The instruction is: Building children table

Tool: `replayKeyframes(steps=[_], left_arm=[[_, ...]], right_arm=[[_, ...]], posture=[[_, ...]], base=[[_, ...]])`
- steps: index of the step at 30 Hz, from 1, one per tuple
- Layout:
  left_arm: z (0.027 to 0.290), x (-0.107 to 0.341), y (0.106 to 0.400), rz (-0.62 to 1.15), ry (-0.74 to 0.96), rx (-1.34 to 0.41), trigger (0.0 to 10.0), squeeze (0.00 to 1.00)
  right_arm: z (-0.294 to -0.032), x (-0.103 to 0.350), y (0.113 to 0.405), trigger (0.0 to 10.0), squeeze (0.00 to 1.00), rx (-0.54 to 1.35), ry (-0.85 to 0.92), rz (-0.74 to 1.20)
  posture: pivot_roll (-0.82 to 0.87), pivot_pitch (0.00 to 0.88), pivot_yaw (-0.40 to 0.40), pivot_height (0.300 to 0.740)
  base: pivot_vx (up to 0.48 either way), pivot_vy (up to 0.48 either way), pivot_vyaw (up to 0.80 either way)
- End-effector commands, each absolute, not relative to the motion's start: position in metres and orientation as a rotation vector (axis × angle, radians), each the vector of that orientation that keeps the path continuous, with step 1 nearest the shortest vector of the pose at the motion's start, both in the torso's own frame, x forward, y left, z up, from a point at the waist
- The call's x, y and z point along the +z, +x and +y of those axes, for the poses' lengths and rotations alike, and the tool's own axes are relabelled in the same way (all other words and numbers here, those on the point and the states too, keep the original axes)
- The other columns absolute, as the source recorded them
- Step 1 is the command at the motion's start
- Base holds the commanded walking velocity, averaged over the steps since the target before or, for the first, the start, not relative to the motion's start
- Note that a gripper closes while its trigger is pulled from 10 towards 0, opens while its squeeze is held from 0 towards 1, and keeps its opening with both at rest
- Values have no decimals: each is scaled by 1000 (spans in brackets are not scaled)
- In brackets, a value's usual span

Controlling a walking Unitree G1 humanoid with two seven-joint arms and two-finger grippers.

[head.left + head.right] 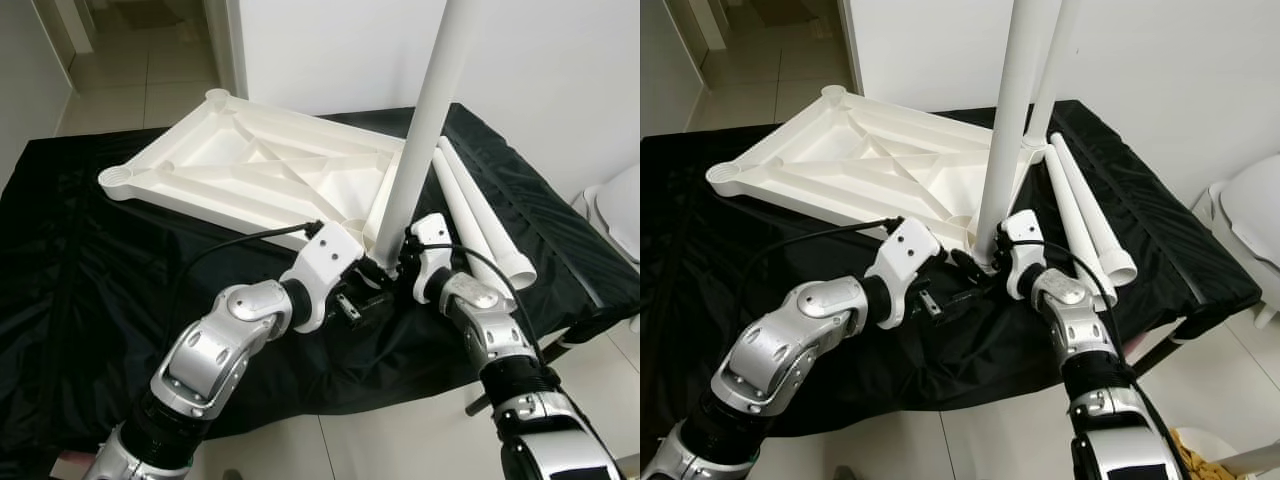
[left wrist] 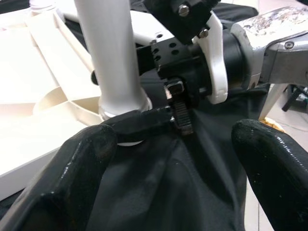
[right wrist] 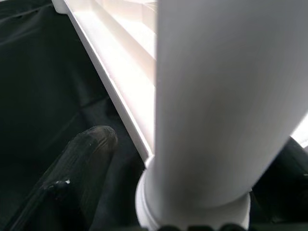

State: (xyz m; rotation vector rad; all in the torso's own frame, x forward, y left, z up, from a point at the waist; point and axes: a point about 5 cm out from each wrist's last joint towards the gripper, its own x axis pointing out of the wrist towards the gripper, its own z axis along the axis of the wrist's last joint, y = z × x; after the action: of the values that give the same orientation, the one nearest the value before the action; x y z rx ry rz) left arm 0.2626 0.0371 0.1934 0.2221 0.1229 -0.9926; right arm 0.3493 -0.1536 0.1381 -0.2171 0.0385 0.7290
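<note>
1. Black fingers of the right pincer (image 1: 392,268) close on the foot of an upright white leg (image 1: 425,130), low down by its collar; the right wrist view has a finger (image 3: 79,168) on one side of the tube and the dark edge of the other on the far side. Gripping so low likely keeps the long leg steerable while its end is fed into the corner.
2. Just beside it, toward the robot's left, the left pincer (image 1: 362,297) is open and holds nothing; its two fingers (image 2: 72,178) stand wide apart in the left wrist view, pointing at the leg's foot and at the right pincer. I judge it waits there to steady or guide the joint.
3. Just beside the leg's foot is the near corner of the tabletop (image 1: 250,165), a white moulded plate lying upside down with its ribs up. Flipped this way, its corner sockets face up to take legs; a socket (image 1: 119,176) at the far-left corner holds nothing, and so does another (image 1: 216,97) at the back.
4. Beyond the right pincer, to its right, two spare legs (image 1: 480,225) lie side by side, touching.
5. Everything rests on a black cloth (image 1: 80,280) over the worktop.
</note>
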Motion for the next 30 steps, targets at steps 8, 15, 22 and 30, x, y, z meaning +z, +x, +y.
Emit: replayKeyframes(steps=[8,15,22,30], left_arm=[[39,193,263,135,225,-980,10000,0],[39,193,262,135,224,-981,10000,0],[38,193,262,135,224,-985,10000,0],[38,193,262,135,219,-988,10000,0]], right_arm=[[-159,132,351,0,0,779,-230,81],[-160,127,349,0,0,790,-217,87],[-165,121,349,0,0,685,-177,106],[-160,119,346,0,0,549,-134,83]], posture=[[-55,39,5,740],[-59,40,6,740],[-67,42,6,740],[-76,48,7,740]], base=[[0,0,0],[0,0,0],[0,0,0],[0,0,0]])
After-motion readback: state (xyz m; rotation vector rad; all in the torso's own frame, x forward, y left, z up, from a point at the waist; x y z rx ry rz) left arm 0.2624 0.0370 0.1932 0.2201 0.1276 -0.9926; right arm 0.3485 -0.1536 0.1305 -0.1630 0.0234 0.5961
